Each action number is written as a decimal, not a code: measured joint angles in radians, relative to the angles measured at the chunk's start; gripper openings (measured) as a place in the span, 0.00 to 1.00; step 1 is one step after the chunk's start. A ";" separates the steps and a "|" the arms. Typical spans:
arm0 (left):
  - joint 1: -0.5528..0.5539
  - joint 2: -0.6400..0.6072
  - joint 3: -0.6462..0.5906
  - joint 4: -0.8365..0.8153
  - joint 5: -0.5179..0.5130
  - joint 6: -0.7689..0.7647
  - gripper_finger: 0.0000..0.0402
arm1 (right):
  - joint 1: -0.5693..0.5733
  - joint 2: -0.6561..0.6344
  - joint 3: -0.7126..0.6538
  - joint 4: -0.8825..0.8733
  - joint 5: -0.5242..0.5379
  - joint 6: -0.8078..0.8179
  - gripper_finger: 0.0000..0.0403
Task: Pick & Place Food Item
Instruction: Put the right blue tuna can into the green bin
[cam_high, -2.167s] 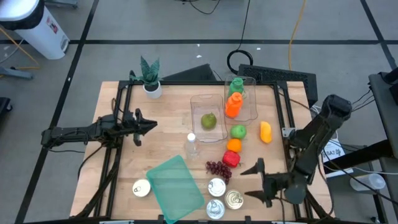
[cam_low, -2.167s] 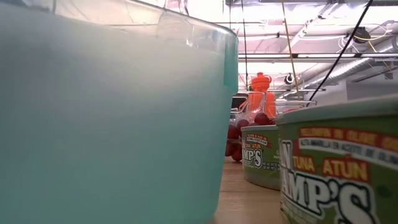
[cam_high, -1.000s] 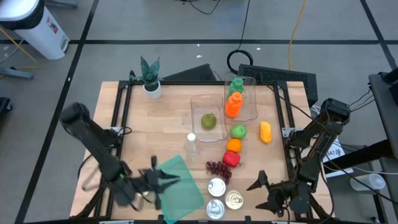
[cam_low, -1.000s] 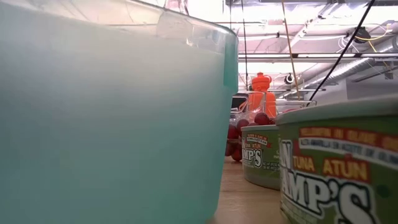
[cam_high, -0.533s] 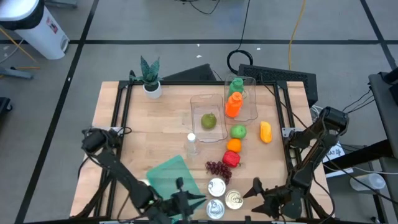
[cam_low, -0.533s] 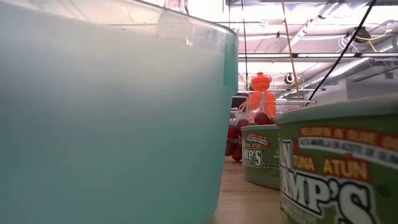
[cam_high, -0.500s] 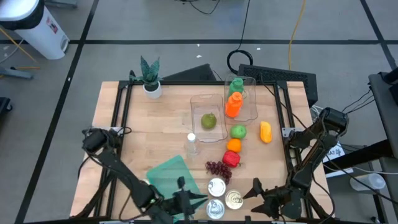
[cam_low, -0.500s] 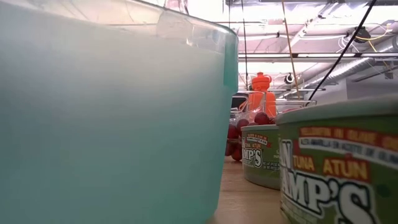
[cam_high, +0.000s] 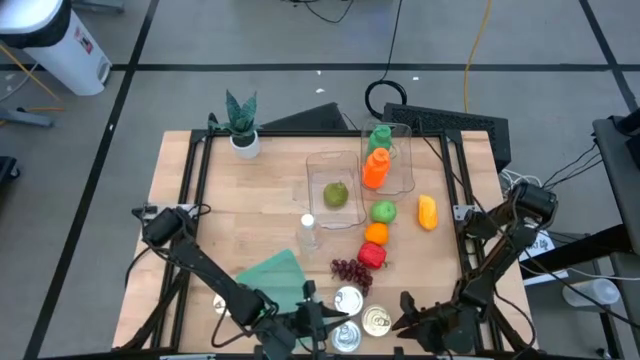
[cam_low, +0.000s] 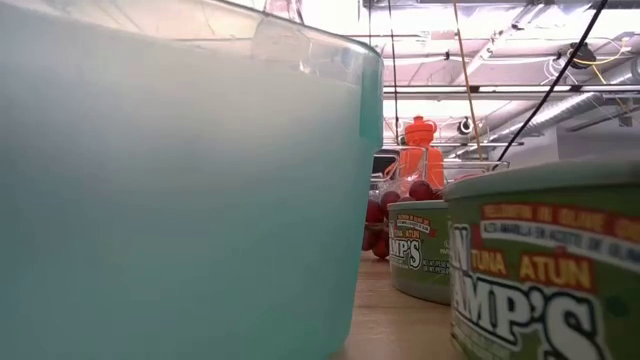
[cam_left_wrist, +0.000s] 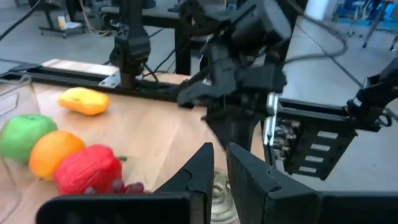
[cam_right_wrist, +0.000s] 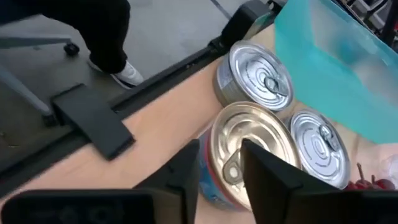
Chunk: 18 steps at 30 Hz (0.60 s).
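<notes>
Three tuna cans stand near the table's front edge: one (cam_high: 348, 298), a gold-topped one (cam_high: 377, 320) and one (cam_high: 345, 337). Beyond them lie the grapes (cam_high: 350, 270), a red fruit (cam_high: 372, 254), an orange (cam_high: 376, 233), a green apple (cam_high: 383, 211) and a yellow fruit (cam_high: 427, 211). My right gripper (cam_high: 402, 312) is just right of the gold-topped can (cam_right_wrist: 245, 149). Its fingers stand a little apart, one (cam_right_wrist: 186, 168) beside the can's wall and one (cam_right_wrist: 267, 174) over its top. My left gripper (cam_high: 325, 322), shut, hovers over the front cans (cam_left_wrist: 221, 186). My right gripper comes at the gold-topped can's near rim (cam_right_wrist: 217, 171) slanting down from the table's right. I cannot tell whether its fingers touch the can. The can stands upright on the table.
A teal bin (cam_high: 275, 280) stands left of the cans and fills the low view's left (cam_low: 180, 180). A water bottle (cam_high: 308, 232), a clear box with a green fruit (cam_high: 335, 194), a clear box with bottles (cam_high: 398, 155) and a plant (cam_high: 240, 120) stand farther back.
My left arm has swung toward the front edge and to the right, over the teal bin to the cans, its gripper staying shut. My right gripper has sunk toward the gold-topped can and its fingers have drawn closer together.
</notes>
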<state>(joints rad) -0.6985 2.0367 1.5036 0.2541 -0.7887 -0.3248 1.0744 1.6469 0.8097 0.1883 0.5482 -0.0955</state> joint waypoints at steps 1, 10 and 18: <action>0.003 0.002 0.000 0.002 0.001 -0.001 0.13 | -0.003 0.010 0.000 0.004 0.001 -0.009 0.23; 0.024 0.004 0.000 -0.029 0.075 -0.044 0.13 | -0.009 0.061 0.000 0.091 -0.001 -0.041 0.22; 0.023 0.004 0.000 -0.042 0.083 -0.060 0.13 | -0.021 0.110 0.000 0.091 0.030 -0.050 0.30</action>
<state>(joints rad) -0.6754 2.0407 1.5032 0.2123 -0.7061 -0.3847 1.0534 1.7574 0.8097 0.2794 0.5786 -0.1455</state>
